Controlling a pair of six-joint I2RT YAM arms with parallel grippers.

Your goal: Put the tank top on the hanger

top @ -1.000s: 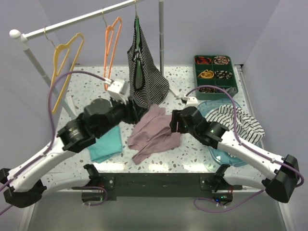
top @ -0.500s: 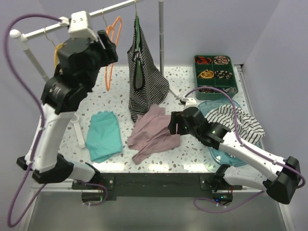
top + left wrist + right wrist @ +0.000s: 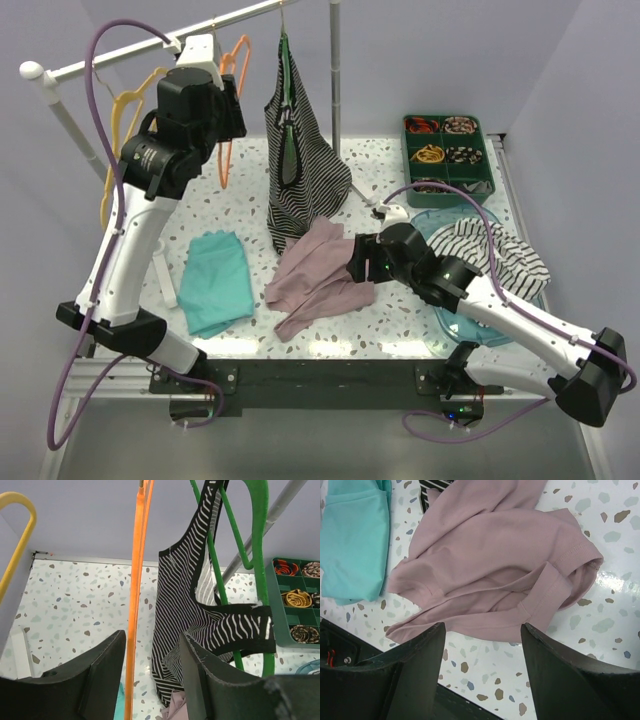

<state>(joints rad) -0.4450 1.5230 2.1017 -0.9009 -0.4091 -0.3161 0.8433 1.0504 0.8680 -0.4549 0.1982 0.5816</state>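
left gripper (image 3: 150, 642): jaws apart, orange hanger (image 3: 136, 605) hanging between them, just beside the left finger, unclamped | right gripper (image 3: 482, 630): jaws wide above crumpled mauve tank top (image 3: 490, 555), not gripping it

No legible txt, labels, brands, nos. or signs in any view.
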